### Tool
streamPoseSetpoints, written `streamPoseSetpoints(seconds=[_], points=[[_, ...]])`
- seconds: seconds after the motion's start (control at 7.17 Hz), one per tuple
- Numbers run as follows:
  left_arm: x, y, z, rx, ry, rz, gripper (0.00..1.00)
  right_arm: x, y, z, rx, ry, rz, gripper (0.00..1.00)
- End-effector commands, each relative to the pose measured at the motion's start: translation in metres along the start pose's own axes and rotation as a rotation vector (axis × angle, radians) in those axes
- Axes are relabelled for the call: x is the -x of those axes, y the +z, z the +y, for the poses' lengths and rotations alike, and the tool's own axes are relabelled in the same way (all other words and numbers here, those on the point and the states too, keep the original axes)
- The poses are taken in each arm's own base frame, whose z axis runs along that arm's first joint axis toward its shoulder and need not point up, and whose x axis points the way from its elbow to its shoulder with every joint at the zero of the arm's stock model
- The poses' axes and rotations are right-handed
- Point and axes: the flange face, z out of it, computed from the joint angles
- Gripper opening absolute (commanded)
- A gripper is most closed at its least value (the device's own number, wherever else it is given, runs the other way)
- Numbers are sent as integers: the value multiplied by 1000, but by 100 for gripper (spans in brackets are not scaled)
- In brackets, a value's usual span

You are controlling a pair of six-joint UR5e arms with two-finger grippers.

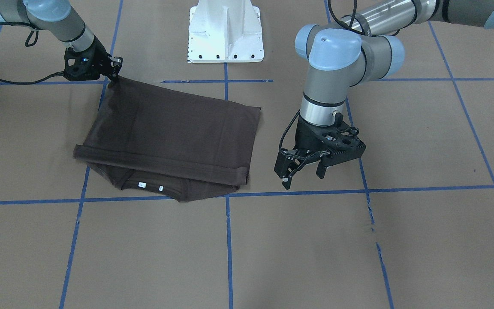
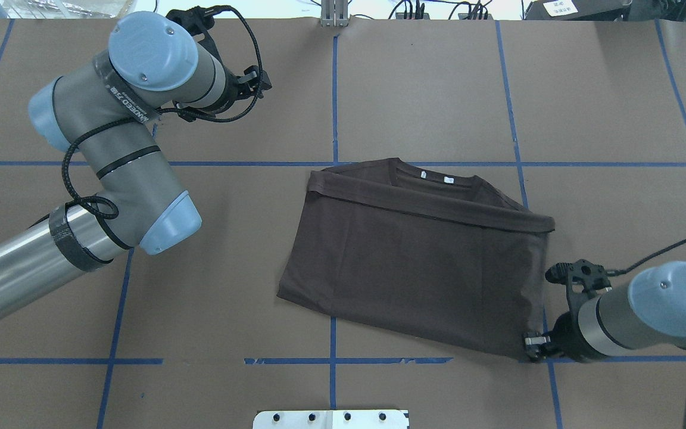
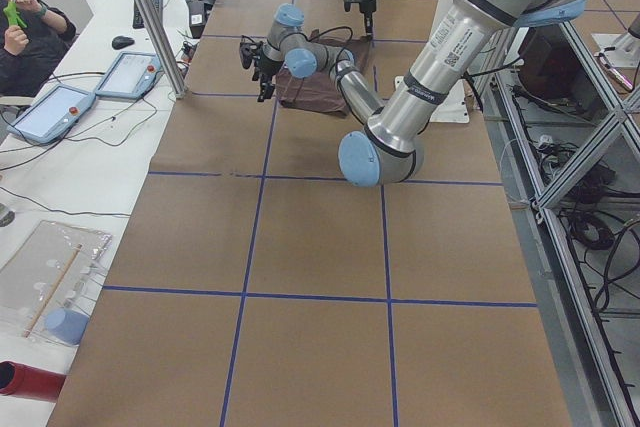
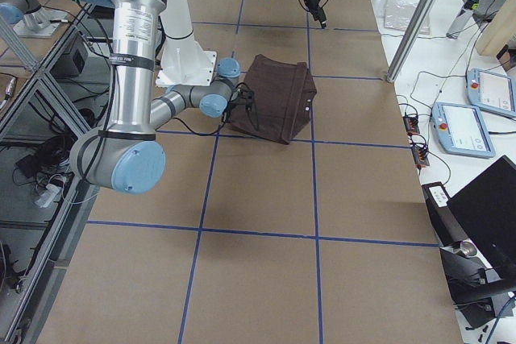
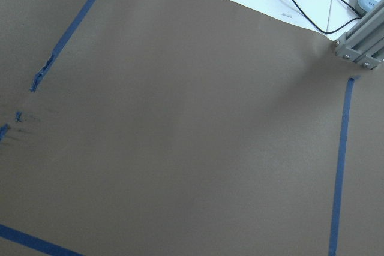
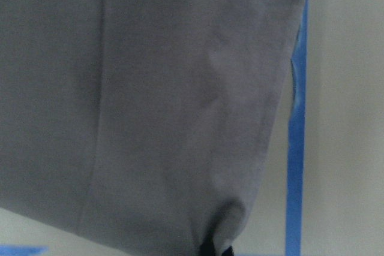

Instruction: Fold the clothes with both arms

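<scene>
The dark brown T-shirt [image 1: 170, 133] lies folded into a rough rectangle on the table, with its collar and white neck labels [image 1: 142, 185] showing past the folded edge. It also shows in the overhead view [image 2: 414, 268]. My right gripper [image 1: 114, 74] is shut on the shirt's corner nearest the robot, low at the table [image 2: 533, 342]. The right wrist view shows the cloth [image 6: 180, 100] pinched at its bottom edge. My left gripper [image 1: 303, 174] is open and empty. It hovers above the table beside the shirt's other side, apart from the shirt [image 2: 258, 83].
The brown table surface [image 1: 358, 249] carries a grid of blue tape lines. The white pedestal base [image 1: 225, 32] stands at the robot's edge. The left wrist view shows mostly table paper [image 5: 180, 148]. Tablets and cables lie on side benches [image 3: 60, 107].
</scene>
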Motion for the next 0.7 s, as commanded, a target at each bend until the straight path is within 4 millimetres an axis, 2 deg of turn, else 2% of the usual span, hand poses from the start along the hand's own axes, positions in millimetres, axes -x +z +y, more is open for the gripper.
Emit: streamPoseSetpoints(seconds=[0.0,0.14,0.42,0.56], points=[[10,-19,38,73,-10,22,100,15,-8,36,43,8,-24,100],[23,-26,77,154,-62,-5,100,16,-25,17,-13,34,-52,100],[20,-22,198,286,-246,-112,97,58,-73,-39,-154,68,-190,100],[25,-12,254,312,-291,-156,94,62,-96,-64,-225,94,-226,100]])
